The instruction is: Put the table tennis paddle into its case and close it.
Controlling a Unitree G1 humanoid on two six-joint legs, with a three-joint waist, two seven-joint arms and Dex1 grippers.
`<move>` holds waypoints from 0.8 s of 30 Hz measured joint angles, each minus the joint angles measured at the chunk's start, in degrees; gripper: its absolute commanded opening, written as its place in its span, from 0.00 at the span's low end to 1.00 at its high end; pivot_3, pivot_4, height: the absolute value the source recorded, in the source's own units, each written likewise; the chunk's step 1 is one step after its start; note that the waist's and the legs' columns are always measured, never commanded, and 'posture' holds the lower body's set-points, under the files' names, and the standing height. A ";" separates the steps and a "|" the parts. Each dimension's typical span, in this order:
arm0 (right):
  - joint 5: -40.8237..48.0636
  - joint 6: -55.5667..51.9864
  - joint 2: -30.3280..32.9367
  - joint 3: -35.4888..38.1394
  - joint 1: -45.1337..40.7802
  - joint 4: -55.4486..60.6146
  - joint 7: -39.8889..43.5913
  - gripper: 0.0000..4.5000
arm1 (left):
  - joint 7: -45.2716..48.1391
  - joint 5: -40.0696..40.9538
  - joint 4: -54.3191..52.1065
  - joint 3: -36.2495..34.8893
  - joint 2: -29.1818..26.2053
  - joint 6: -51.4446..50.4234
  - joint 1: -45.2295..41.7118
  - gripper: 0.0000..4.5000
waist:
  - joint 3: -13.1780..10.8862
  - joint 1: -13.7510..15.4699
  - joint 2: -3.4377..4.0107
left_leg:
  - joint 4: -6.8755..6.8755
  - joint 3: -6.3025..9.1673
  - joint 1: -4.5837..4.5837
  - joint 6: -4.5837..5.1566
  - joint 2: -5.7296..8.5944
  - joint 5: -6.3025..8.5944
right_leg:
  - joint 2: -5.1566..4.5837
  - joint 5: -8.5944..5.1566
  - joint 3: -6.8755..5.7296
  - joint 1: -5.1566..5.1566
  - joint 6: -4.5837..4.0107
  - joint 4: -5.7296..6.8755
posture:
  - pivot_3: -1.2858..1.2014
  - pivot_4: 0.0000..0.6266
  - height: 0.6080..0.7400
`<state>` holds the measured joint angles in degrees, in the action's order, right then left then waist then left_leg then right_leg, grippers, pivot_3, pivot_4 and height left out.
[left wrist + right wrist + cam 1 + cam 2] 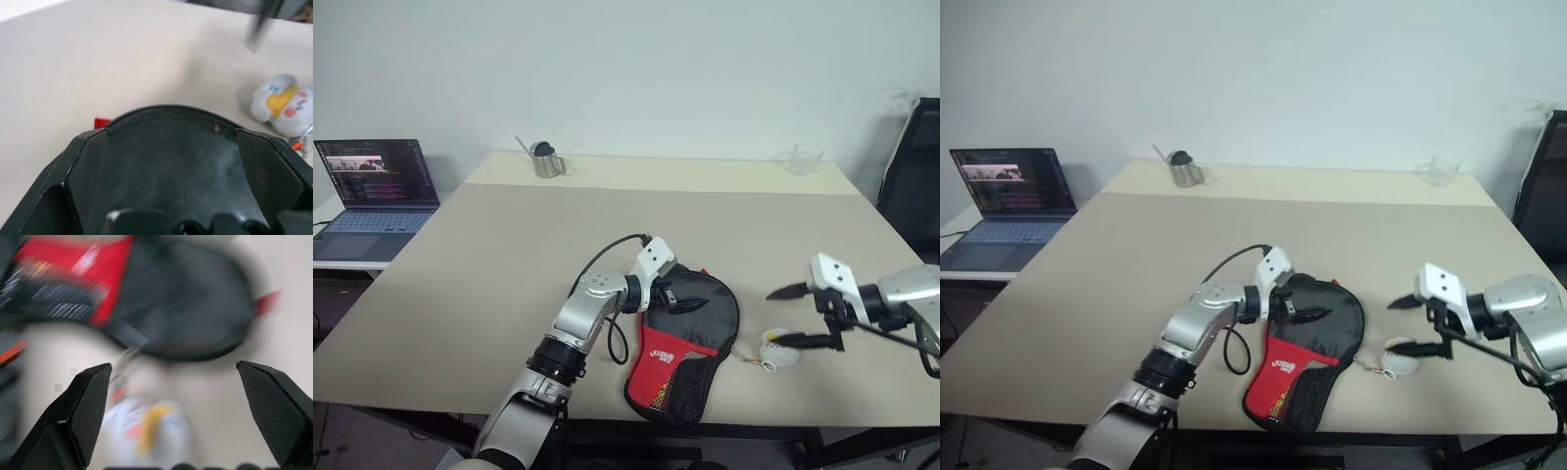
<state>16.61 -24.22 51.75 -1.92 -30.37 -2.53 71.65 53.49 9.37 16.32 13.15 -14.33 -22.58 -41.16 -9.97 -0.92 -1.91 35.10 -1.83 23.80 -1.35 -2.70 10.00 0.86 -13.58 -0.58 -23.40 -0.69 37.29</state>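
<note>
Left eye view, going L to R: open dark laptop [374, 196] w/ lit screen on a low side surface off the table's left edge. Large beige rectangular table [509, 255] takes up the middle. Small shiny metal cup [548, 162] w/ a dark item and a thin stick in it stands near the far edge, left of centre.

Left gripper [690, 298], two black fingers on a white-and-grey wrist, sits over the rounded end of the case [690, 352], a paddle-shaped black fabric zip cover w/ red panel, white logo and black mesh pocket, lying flat near the front table edge, narrow end toward the robot. Fingers spread apart, gripping nothing; left wrist view shows the case's black rounded top [171, 147] between the two splayed fingers. A small red bit pokes out at the case's far rim. Table tennis paddle itself can't be made out; prob inside the case, can't tell.

Just right of the case: small white-yellow charm [781, 352] on a short cord, resting on the table.

Right gripper [790, 315] hovers just above and beside the charm, jaws wide apart, empty; right wrist view has the charm [146, 431] between its fingers, case [171, 308] beyond.

Far right corner of the table: clear glass cup [805, 159]. Black chair [915, 186] past the right edge.
</note>
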 measured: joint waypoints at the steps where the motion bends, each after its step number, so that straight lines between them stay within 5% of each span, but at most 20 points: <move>1: -1.01 -1.20 -2.39 0.02 -2.99 -1.81 -3.82 0.99 | 1.08 0.61 -0.74 -0.30 -1.91 -0.50 -0.13 1.00 | -0.01 -0.25 -0.01 | 0.00 0.02 -0.01 0.00 -0.02 -0.01 | 0.00 0.00 0.00 -0.01 -0.02 0.06 | 0.52 0.24 1.00; 6: -4.40 -11.95 -9.37 -1.76 -8.97 -6.85 -15.49 0.99 | 6.15 0.38 -4.47 -1.22 -13.02 -0.86 0.63 1.00 | -0.02 -0.56 -0.03 | -0.05 0.00 0.04 -0.01 -0.03 -0.01 | -0.06 -0.23 0.00 -0.24 -0.30 0.48 | 0.52 0.24 1.00; 14: -4.28 -30.16 -12.88 -5.03 -8.99 -5.20 -22.18 0.99 | 13.27 6.21 -14.18 -4.17 -21.52 -4.24 6.02 1.00 | -0.03 -0.26 -0.01 | -0.01 -0.04 0.26 -0.01 -0.01 -0.01 | -0.12 -0.33 0.03 -0.56 -0.31 0.74 | 0.52 0.24 1.00; 17: -3.88 -33.51 -13.48 -5.01 -8.75 -3.45 -23.56 0.85 | 13.11 6.40 -15.05 -5.05 -22.76 -4.65 7.02 1.00 | -0.03 -0.45 -0.01 | 0.02 -0.04 0.20 -0.01 -0.04 -0.01 | -0.11 -0.33 0.03 -0.55 -0.31 0.79 | 0.52 0.24 1.00; 24: -2.83 -36.35 -15.15 -5.48 -6.54 -1.89 -25.56 0.31 | 10.75 6.33 -15.60 -5.10 -22.92 -4.80 7.55 1.00 | -0.03 -0.59 -0.01 | 0.01 -0.07 0.26 0.00 -0.05 -0.01 | -0.05 -0.33 0.07 -0.61 -0.31 0.80 | 0.52 0.24 1.00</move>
<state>13.78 -60.57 36.60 -7.40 -36.90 -4.42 46.09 64.24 15.70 0.72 8.06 -37.25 -27.37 -33.61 -10.01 -1.51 -1.92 35.11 -1.90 24.06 -1.35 -2.74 9.99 0.80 -13.91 -0.50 -24.01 -1.00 38.09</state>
